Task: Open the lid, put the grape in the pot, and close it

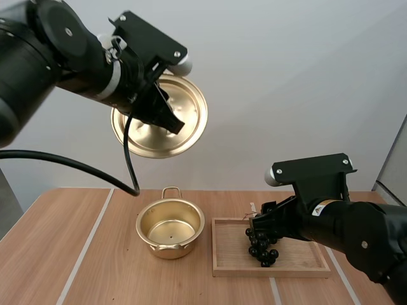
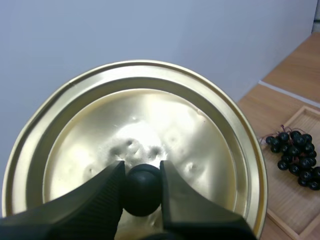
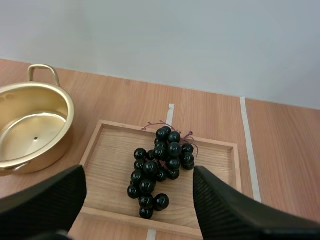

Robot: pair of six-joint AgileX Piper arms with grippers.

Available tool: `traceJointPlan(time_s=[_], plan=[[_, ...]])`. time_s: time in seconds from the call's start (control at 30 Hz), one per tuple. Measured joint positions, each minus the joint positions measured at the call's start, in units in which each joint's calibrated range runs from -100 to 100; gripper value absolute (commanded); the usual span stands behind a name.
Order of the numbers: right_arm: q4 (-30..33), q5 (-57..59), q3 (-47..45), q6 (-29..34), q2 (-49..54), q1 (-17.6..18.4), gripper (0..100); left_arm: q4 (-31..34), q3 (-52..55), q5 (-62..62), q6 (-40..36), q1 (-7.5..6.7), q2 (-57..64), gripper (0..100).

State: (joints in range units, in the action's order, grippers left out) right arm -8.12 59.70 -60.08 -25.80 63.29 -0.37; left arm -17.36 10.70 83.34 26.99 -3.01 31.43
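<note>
On the wooden bench (image 1: 57, 254), a wooden tray (image 1: 273, 272) sits just beside an uncovered gold pot (image 1: 166, 249), its bare floor showing. The lid (image 1: 191, 121) hangs high above the pot, its black knob (image 2: 142, 192) clamped in the left pincer (image 2: 142, 172). A bunch of dark grapes (image 3: 160, 165) lies in the tray under the right pincer (image 3: 139, 175), whose fingers are spread apart.

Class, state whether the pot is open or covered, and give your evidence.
Open. The left gripper holds the lid by its knob in the air, clear of the pot, whose empty inside shows.
</note>
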Motion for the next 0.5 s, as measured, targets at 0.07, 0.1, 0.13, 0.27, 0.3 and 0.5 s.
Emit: traceJointPlan(time_s=[0.07, 0.1, 0.13, 0.27, 0.3, 0.5], plan=[[0.0, -0.68, 0.0, 0.0, -0.63, 0.0, 100, 0.0, -2.23, 0.21, -0.04, 0.0, 3.08, 0], [0.0, -1.15, 0.0, 0.0, -1.26, 0.0, 100, 0.0, -3.08, 0.37, -0.3, 0.0, 5.26, 0], [0.0, -1.19, 0.0, 0.0, -1.57, 0.0, 100, 0.0, -3.26, 0.53, -0.58, 0.0, 6.07, 0], [0.0, -8.82, 0.14, 0.0, -15.14, 0.0, 100, 0.0, -3.66, 0.83, -0.87, 0.0, 8.32, 0], [0.0, -9.67, 0.14, 0.0, -16.69, 0.0, 100, 0.0, -3.71, 1.32, -0.98, 0.0, 10.47, 0], [-2.11, -15.24, 3.08, -0.08, -33.28, 0.0, 100, 0.0, -3.83, 3.13, -1.17, 0.0, 13.26, 0]])
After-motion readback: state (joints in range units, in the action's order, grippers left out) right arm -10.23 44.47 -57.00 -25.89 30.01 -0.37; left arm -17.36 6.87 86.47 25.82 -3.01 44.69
